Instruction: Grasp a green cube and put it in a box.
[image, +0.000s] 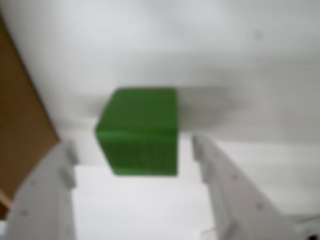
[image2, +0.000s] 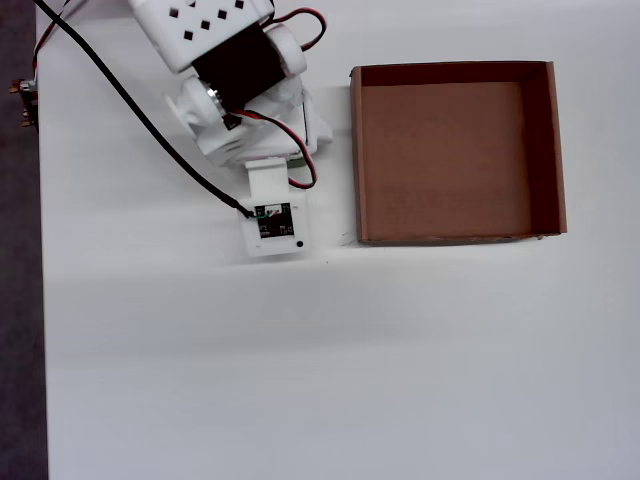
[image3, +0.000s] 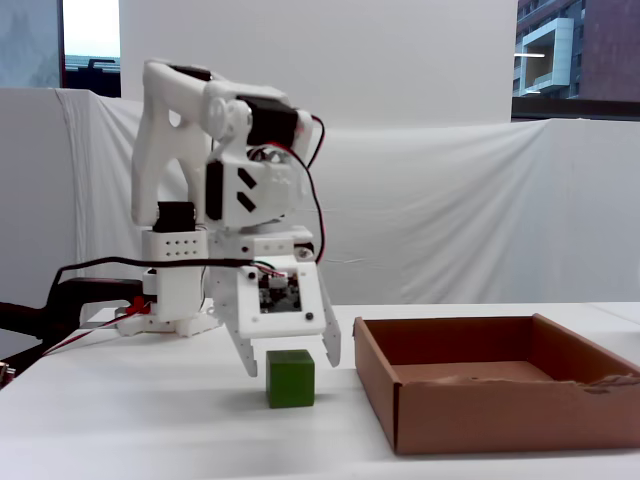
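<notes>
Your white two-finger gripper (image3: 287, 366) hangs point-down at the lower centre of the fixed view, its two fingers spread apart on either side of the small bright-green matte cube (image3: 290, 378). The cube sits on the white table (image3: 150, 420), and you can see a gap between it and each finger, so nothing is gripped. In the wrist view the same cube (image: 139, 131) fills the middle of the frame, blurred, with one white finger (image: 47, 192) at the lower left and the other at the lower right, both clear of its faces.

The large shallow brown cardboard box (image3: 500, 400) lies to the right of the cube in the fixed view, near it but not touching, and holds nothing. Its brown wall (image: 20, 125) shows along the left edge of the wrist view. From overhead, the box (image2: 555, 150) takes the upper right, and the arm (image2: 235, 90) in the upper left hides the cube almost completely.
</notes>
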